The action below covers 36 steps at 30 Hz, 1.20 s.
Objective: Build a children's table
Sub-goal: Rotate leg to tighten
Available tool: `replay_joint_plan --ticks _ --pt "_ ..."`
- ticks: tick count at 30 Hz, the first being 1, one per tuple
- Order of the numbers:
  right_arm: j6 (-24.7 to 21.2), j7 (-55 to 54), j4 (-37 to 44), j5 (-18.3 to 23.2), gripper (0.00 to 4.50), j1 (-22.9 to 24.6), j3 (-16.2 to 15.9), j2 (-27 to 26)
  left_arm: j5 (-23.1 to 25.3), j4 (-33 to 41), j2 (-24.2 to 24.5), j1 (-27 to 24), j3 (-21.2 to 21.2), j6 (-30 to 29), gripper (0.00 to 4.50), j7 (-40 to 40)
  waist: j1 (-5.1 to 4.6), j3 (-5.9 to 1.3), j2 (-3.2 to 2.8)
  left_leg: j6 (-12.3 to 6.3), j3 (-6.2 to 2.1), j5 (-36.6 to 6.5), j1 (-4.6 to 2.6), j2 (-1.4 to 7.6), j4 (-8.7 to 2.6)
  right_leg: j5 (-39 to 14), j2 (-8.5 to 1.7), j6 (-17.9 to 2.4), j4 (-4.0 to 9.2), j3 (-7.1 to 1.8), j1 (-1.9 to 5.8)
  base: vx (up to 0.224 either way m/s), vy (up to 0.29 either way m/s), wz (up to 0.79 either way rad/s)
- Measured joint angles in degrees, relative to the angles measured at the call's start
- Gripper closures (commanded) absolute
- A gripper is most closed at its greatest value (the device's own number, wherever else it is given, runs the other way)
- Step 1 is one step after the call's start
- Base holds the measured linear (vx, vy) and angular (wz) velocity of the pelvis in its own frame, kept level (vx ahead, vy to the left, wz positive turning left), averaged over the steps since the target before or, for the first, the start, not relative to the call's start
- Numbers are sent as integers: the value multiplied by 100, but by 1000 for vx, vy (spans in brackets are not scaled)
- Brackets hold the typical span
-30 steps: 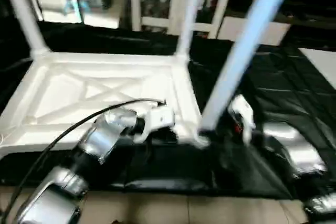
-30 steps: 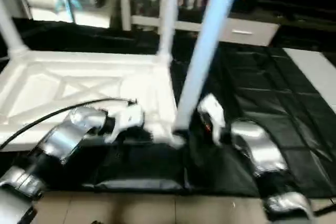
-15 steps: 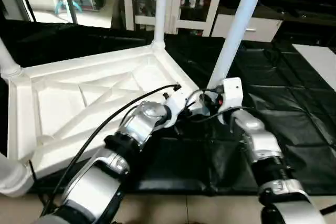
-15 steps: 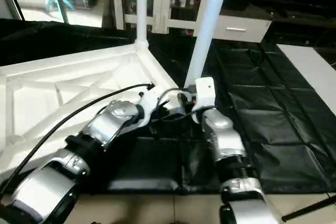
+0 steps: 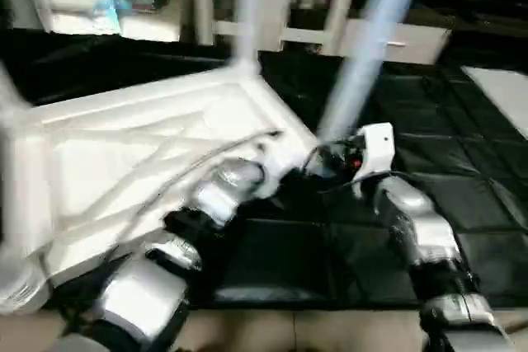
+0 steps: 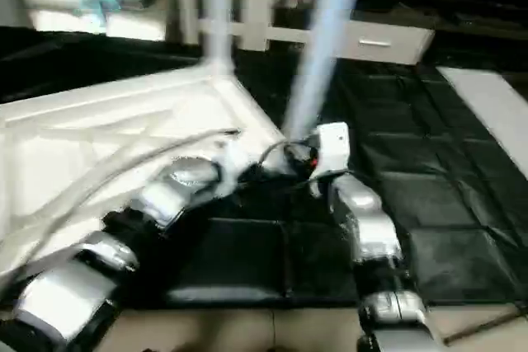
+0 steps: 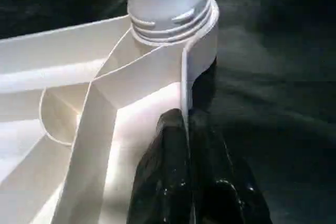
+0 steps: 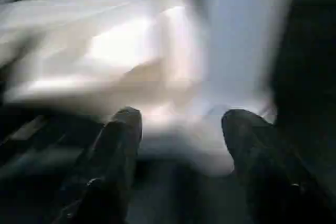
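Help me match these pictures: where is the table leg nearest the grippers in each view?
Left eye: leg, rising upper right.
Right eye: leg, above centre.
Left wrist: threaded base in the corner socket, shared landmark.
Right wrist: blurred, between the fingers.

Both eye views are smeared by motion blur. Glare is seen on the white table top (image 5: 148, 146); the black mat (image 5: 462, 162) stays dim. The right wrist view is heavily blurred, the left wrist view sharper.

Table top (image 5: 140, 154) underside up on mat (image 5: 462, 121), legs (image 5: 371, 39) standing in corner sockets
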<state>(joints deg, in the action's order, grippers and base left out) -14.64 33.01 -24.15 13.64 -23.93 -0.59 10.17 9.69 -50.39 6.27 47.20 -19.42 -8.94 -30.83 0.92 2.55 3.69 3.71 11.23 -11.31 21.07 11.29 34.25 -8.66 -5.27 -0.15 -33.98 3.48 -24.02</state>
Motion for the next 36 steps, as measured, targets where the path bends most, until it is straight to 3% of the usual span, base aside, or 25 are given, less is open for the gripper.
replay_joint_plan --ticks 3,10,17,21,26,35,36 --pt "-53 464 125 56 138 188 -22 389 7 141 72 -100 -9 145 450 -218 85 7 -10 2 1 1 1 7 1 0 -3 -1 1 12 -16 0 0 0" --pt "-50 1500 937 247 73 513 147 1470 -96 875 557 -533 -182 287 450 -1222 145 3 -12 3 3 1 -15 11 -2 -5 -3 -2 -1 15 3 0 0 0" --pt "-327 3069 1636 481 17 1127 -151 2649 -309 1620 1049 -987 -351 584 450 -2439 264 0 -14 3 6 2 -15 16 7 -25 -6 31 1 14 15 0 0 0" --pt "-239 3166 1590 388 7 1111 -193 2701 -499 1981 1303 -1185 -430 688 450 -3075 278 -5 -7 3 8 2 -12 17 7 -27 -8 35 0 14 17 0 0 0" --pt "-192 3170 1510 346 7 1002 -259 2623 -574 2270 1318 -1285 -599 676 450 -3493 379 -4 -7 2 21 2 -4 17 10 -27 -11 34 0 0 24 0 0 0" --pt "-121 3382 1357 256 7 736 -670 2438 -610 2512 1302 -1324 -733 541 450 -3780 422 -4 -7 2 25 2 0 18 11 -32 -11 29 -4 0 24 0 0 0" --pt "-101 3386 1324 227 24 730 -675 2415 -609 2518 1300 -1324 -733 538 450 -3780 423 -4 -8 2 24 2 -1 19 11 -32 -12 29 -7 0 24 0 0 0"
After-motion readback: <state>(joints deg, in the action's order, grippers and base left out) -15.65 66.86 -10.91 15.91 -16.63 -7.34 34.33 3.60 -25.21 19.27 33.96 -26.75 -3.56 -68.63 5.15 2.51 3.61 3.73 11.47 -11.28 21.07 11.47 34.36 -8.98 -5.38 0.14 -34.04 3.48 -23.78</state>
